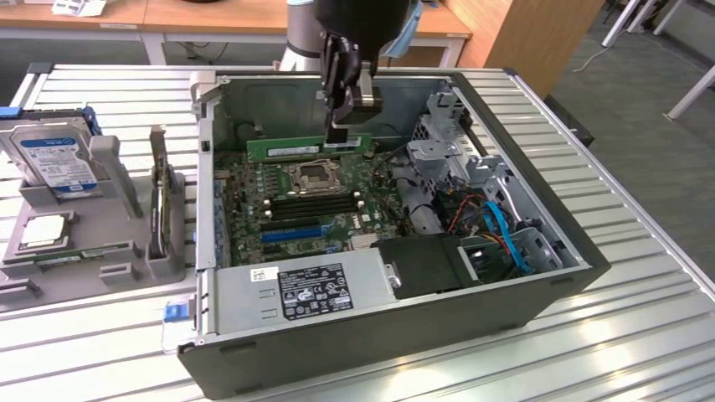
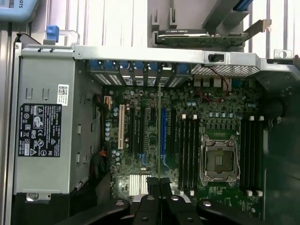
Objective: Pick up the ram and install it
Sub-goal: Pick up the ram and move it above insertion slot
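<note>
- Well, far to the exterior view's left of the fingers (image 1: pixel 337 127), a grey holder (image 1: pixel 95 230) lies on the slatted desk (image 1: pixel 625 335). It carries a hard drive (image 1: pixel 50 155) and a silver processor chip (image 1: pixel 43 230), each in its own recess, probably so that the parts do not slide.
- The computer case (image 1: pixel 369 352) lies with its open side up, I think to let the arm reach the motherboard (image 1: pixel 251 180) straight from above.
- The ram (image 1: pixel 293 149) is clamped in the closed fingers by its end at the exterior view's right, so most of the stick juts out to the exterior view's left of them. It hangs level on its long edge above the motherboard, and as far as I can tell it touches no slot.
- In the wrist view the ram (image 2: pixel 159 131) looks like a thin line going away from the fingers (image 2: pixel 153 185). So it seems to be held edge-down, straight under the wrist.
- Below the fingers are the processor socket (image 1: pixel 318 176) and the black memory slots (image 1: pixel 307 205). In the wrist view these slots (image 2: pixel 187 150) run parallel to the ram, beside its line, so the direction seems already matched.
- To the exterior view's right of the fingers, well apart, are blue cables (image 1: pixel 505 239).
</note>
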{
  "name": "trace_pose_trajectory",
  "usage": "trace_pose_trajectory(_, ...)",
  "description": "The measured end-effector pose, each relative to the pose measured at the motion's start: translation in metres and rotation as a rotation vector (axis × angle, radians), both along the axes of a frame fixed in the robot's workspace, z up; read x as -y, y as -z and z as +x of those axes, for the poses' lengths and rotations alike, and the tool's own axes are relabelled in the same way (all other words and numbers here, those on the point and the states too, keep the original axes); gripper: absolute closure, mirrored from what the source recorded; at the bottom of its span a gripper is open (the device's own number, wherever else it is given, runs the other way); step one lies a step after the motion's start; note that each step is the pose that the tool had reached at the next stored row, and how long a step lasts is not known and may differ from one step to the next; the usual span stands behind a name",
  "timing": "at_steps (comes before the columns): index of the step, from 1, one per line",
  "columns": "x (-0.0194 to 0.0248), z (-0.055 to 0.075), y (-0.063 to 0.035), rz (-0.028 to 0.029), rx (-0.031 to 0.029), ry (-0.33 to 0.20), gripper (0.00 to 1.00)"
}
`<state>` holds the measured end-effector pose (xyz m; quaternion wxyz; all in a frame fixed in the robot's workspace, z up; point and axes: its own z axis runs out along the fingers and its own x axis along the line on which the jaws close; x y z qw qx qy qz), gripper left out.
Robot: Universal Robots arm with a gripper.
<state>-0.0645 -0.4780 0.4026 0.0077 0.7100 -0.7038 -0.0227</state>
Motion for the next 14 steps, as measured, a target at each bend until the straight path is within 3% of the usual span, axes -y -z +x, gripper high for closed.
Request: trace_pose_trajectory(14, 0.0, 0.023, 0.0, 0.0, -0.0001, 0.0, 0.89)
